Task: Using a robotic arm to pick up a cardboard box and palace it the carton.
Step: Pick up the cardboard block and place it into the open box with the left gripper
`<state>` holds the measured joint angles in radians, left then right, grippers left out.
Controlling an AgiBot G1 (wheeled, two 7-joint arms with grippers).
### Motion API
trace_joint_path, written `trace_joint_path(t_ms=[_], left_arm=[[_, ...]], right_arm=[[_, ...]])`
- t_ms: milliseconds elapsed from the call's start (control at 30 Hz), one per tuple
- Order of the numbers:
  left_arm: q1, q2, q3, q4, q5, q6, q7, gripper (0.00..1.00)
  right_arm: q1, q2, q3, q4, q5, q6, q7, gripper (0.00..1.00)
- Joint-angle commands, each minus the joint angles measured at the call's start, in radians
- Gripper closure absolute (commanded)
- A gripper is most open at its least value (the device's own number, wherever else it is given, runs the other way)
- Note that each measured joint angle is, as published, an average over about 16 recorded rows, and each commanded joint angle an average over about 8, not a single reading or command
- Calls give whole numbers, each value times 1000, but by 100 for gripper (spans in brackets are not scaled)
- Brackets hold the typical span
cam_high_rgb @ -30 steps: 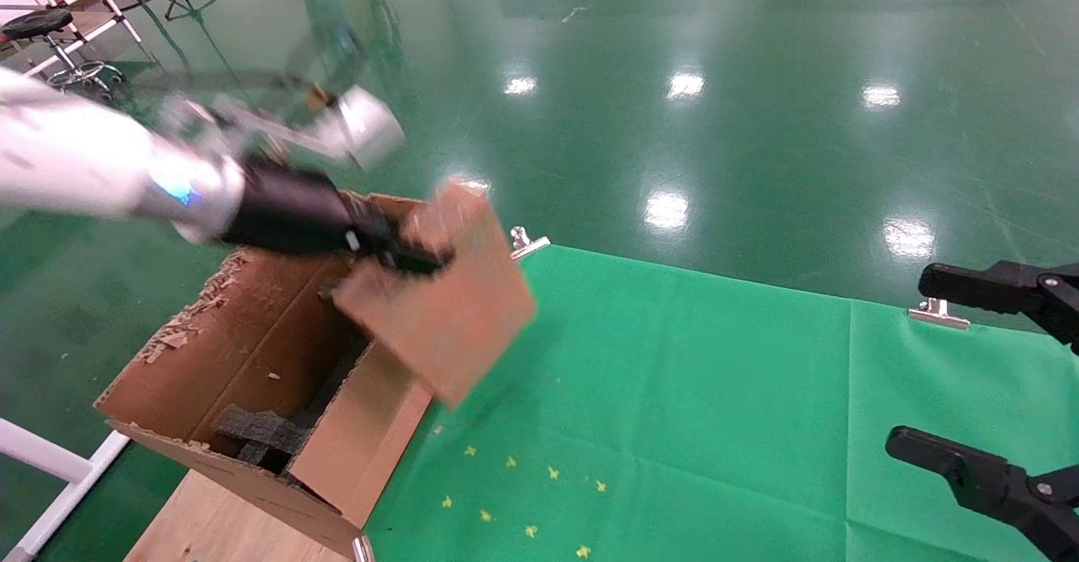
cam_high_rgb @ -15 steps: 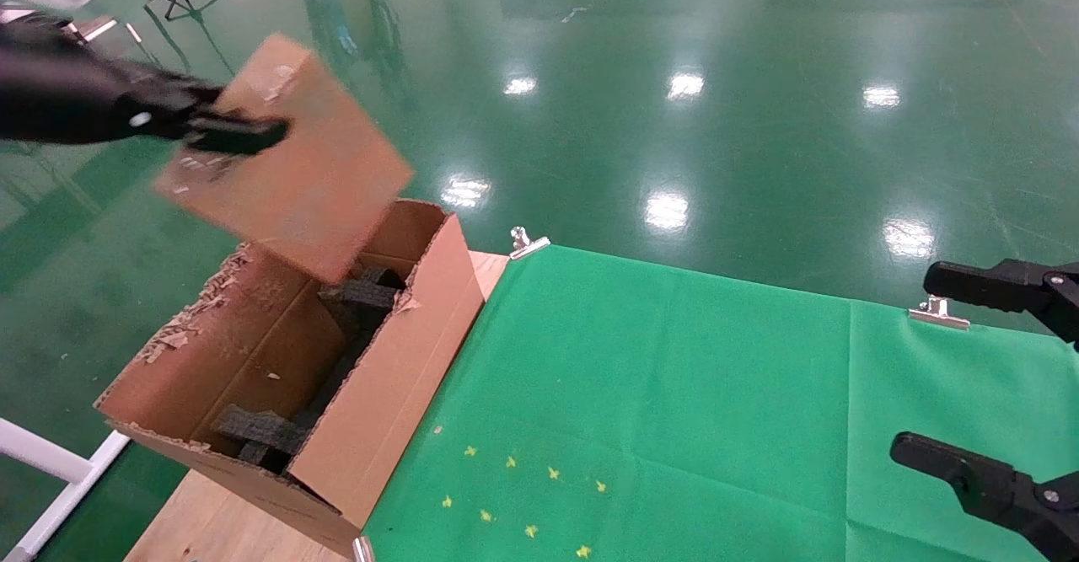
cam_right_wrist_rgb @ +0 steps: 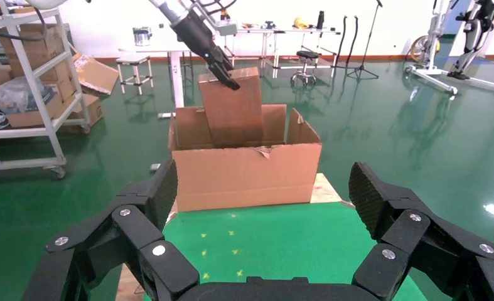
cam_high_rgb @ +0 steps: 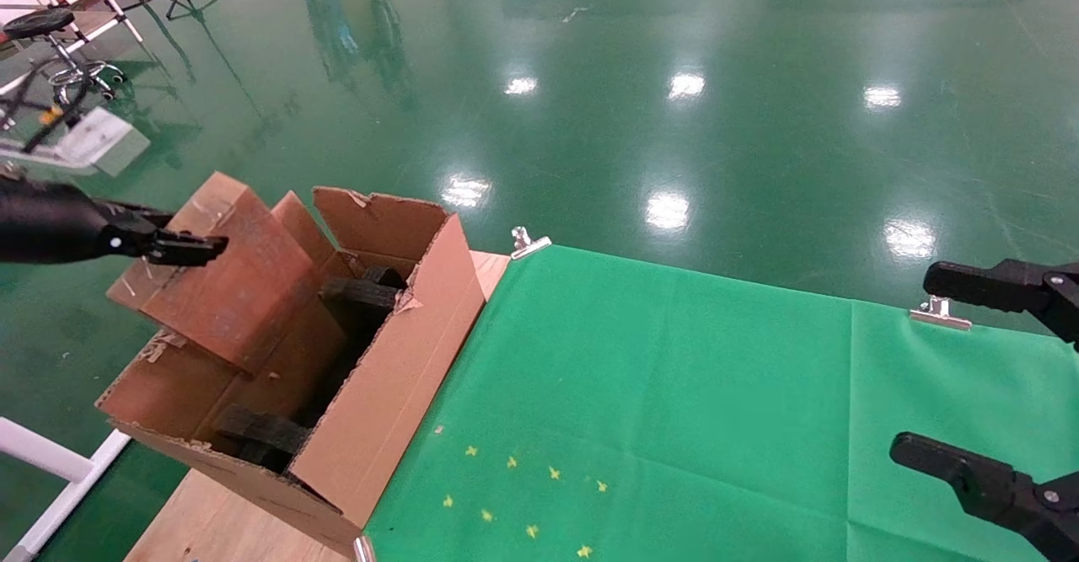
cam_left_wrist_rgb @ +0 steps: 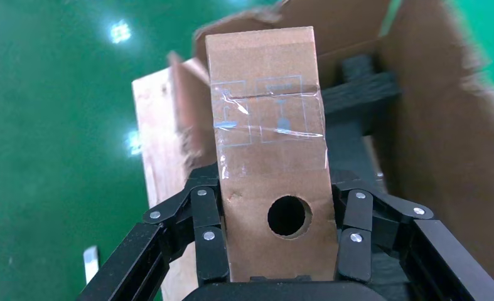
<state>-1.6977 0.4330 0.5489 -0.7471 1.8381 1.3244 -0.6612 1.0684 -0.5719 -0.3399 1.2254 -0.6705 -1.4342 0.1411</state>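
- Head view: the left end effector [cam_high_rgb: 181,246] comes in from the left edge, its arm cut off there, and pinches the upper end of the cardboard box [cam_high_rgb: 221,271]. The box hangs tilted, its lower end dipped inside the carton [cam_high_rgb: 371,402] against the far-left wall. Black foam pieces [cam_high_rgb: 358,292] lie inside, partly hidden behind the near wall. The carton's flaps are ragged and torn at the rim. It stands at the left end of the worktop [cam_high_rgb: 228,528], beside a green cloth [cam_high_rgb: 674,402] with open room. The right end effector [cam_high_rgb: 982,377] sits at the right edge, fingers spread wide, its body cut off.
- Left wrist view: the black linked fingers [cam_left_wrist_rgb: 206,232] press both broad sides of the scuffed brown box, just beside its round hole [cam_left_wrist_rgb: 289,216]; clear tape crosses the face.
- Right wrist view: the box stands nearly upright in the carton's mouth, its top half above the rim; the textured pads [cam_right_wrist_rgb: 373,194] are held well apart and empty.
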Motion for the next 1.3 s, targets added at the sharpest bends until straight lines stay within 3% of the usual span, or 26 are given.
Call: trace_joint_path(t_ms=[33,500,1133,1200,1300], left_arm=[[12,12,-2,65,2,-46,36,100],[-1,150,36,396,73,-195,151,100],[5,272,63,659,118,-342,226,100],[8,279,62,674,116,-353,231,93],[11,288,60,692,114,-365,236,56]], right_arm=[[0,0,0,0,0,0,0,0],[0,0,0,0,0,0,0,0],[0,0,0,0,0,0,0,0],[0,0,0,0,0,0,0,0],[0,0,0,0,0,0,0,0]])
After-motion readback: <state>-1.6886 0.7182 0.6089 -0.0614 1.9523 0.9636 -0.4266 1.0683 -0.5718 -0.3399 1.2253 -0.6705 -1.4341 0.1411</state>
